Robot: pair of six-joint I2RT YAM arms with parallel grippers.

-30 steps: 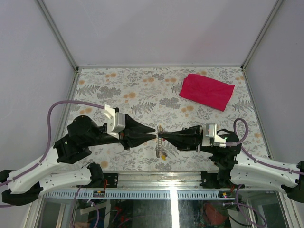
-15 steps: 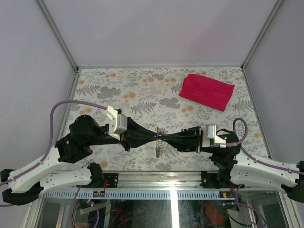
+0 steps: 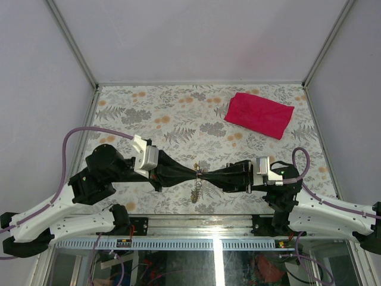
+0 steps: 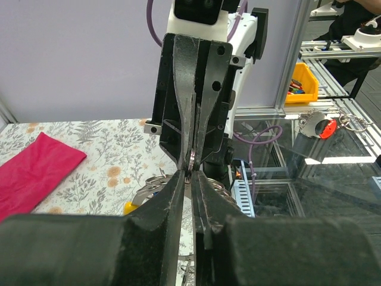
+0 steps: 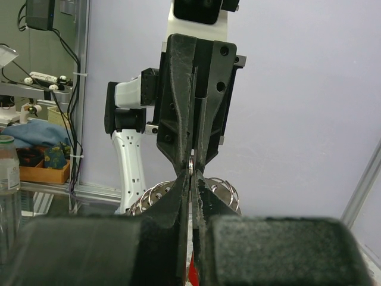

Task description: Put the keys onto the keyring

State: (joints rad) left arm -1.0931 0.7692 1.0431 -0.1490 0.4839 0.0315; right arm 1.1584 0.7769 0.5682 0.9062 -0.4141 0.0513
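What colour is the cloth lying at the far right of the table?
The cloth is plain pinkish red. It shows best in the top external view.

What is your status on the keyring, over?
Right gripper shut on keyring. Left gripper tips at it, grip unclear. Cloth far back, clear.

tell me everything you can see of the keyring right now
The keyring is a thin silvery metal ring held up in the air, pinched between the tips of the left gripper and the right gripper, which meet nose to nose. A short chain-like strand with a bit of yellow dangles below it.
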